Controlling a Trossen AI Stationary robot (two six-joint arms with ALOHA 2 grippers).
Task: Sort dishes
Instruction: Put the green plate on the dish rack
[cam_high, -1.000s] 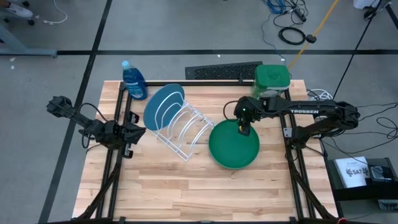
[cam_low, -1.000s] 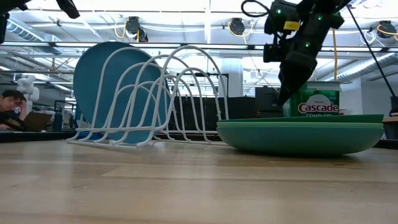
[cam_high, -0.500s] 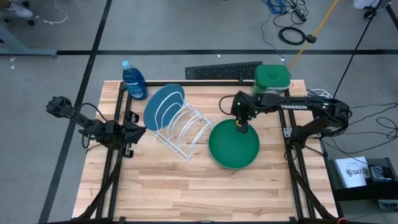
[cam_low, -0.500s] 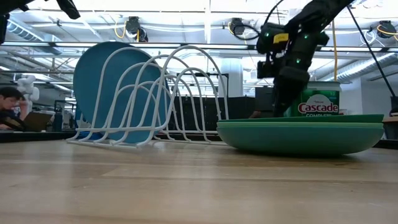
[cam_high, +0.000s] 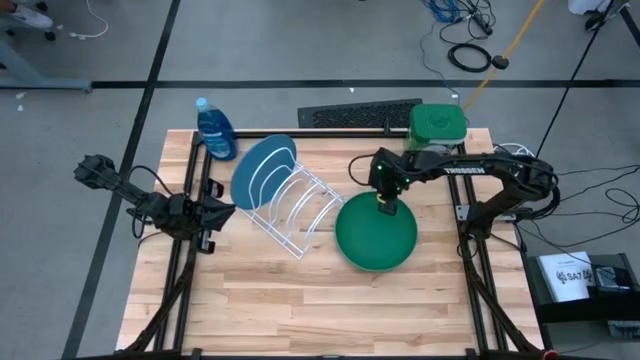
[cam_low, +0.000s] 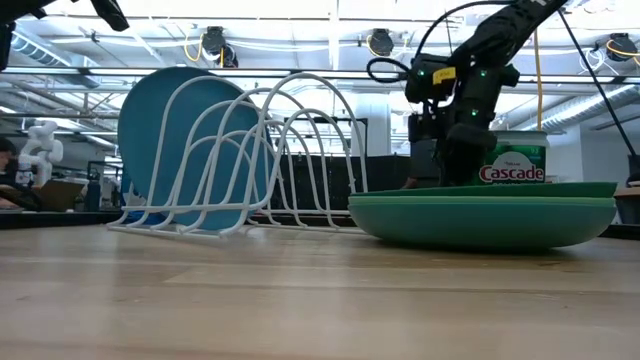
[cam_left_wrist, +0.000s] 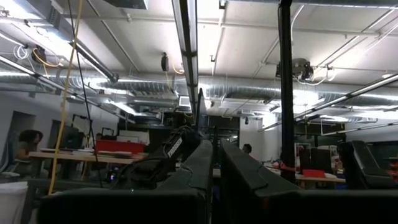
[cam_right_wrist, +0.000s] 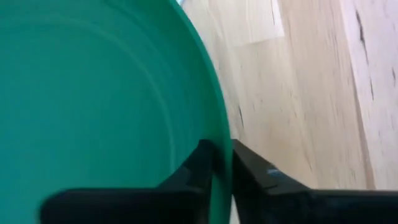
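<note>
A stack of green plates lies flat on the table right of centre; in the low view a dark green plate sits on a teal one. A blue plate stands on edge in the far-left slot of the white wire rack. My right gripper is down at the stack's far rim, shut on the top plate. My left gripper waits at the table's left edge, shut, with nothing in it. My right gripper has the far rim of the top green plate between its two fingers, one finger inside the plate and one outside. The fingers come from above, pointing down. The plate lies flat on the stack.
A blue bottle stands at the far left corner. A green-lidded tub stands at the far right, just behind my right arm. A black panel lies along the far edge. Bare wood spans the near half of the table.
My right gripper has gone down and a little toward the table's left edge, onto the far rim of the green stack. The plates have stayed where they were.
</note>
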